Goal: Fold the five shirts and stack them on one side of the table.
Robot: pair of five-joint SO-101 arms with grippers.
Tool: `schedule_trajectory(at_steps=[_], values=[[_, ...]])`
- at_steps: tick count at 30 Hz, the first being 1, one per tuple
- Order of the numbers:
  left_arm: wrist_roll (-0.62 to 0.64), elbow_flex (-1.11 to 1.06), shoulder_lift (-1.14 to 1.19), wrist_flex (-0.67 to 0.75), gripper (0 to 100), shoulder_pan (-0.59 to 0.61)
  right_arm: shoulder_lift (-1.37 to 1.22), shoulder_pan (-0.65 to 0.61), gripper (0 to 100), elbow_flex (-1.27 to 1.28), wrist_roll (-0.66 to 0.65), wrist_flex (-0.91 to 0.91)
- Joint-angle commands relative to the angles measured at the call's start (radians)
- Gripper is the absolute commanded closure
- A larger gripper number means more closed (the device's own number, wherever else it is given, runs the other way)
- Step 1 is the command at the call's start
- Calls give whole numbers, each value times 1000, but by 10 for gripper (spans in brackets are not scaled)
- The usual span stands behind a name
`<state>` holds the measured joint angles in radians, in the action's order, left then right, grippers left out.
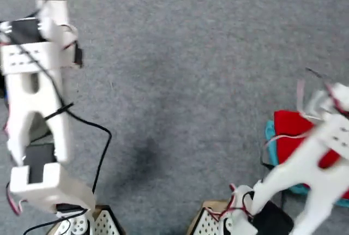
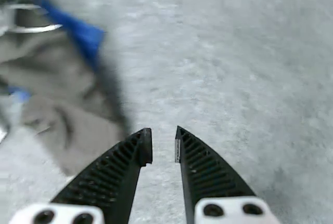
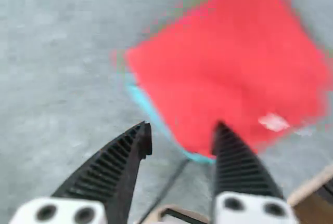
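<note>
The right gripper [image 3: 182,138] hangs with its jaws partly open and nothing between them, well above one edge of the red shirt [image 3: 229,73]. That shirt lies folded on a teal shirt [image 3: 151,110] at the table's [image 1: 191,82] right edge. The left gripper [image 2: 163,148], jaws narrowly parted and empty, hovers near the far left corner. A crumpled grey cloth [image 2: 62,104] and a blue cloth [image 2: 78,31] lie just beside it, not between its jaws.

If the right gripper drops lower, it could snag the red top layer and drag the stack askew. The left gripper could pinch both cloths together.
</note>
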<state>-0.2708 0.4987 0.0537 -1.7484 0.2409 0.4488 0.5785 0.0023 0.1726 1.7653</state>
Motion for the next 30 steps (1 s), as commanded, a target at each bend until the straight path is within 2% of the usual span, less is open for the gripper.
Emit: schedule_trajectory(at_steps=[1, 4, 8, 12, 16, 19, 30], values=[[-3, 2, -96, -12, 905, 184, 36, -289, 998, -58, 106, -15], [-34, 20, -74, -9, 903, 344, 18, -490, 969, -87, 187, -57], [-109, 107, 36, -9, 893, 482, -48, -677, 966, -116, 222, -112], [-144, 276, 228, 28, 783, 612, -166, -792, 965, -182, 221, -112], [-146, 453, 460, 210, 767, 756, -280, -866, 965, -278, 219, -66], [-150, 559, 630, 307, 767, 819, -344, -903, 965, -344, 219, -35], [-147, 844, 1109, 416, 772, 852, -473, -921, 965, -441, 155, -28]])
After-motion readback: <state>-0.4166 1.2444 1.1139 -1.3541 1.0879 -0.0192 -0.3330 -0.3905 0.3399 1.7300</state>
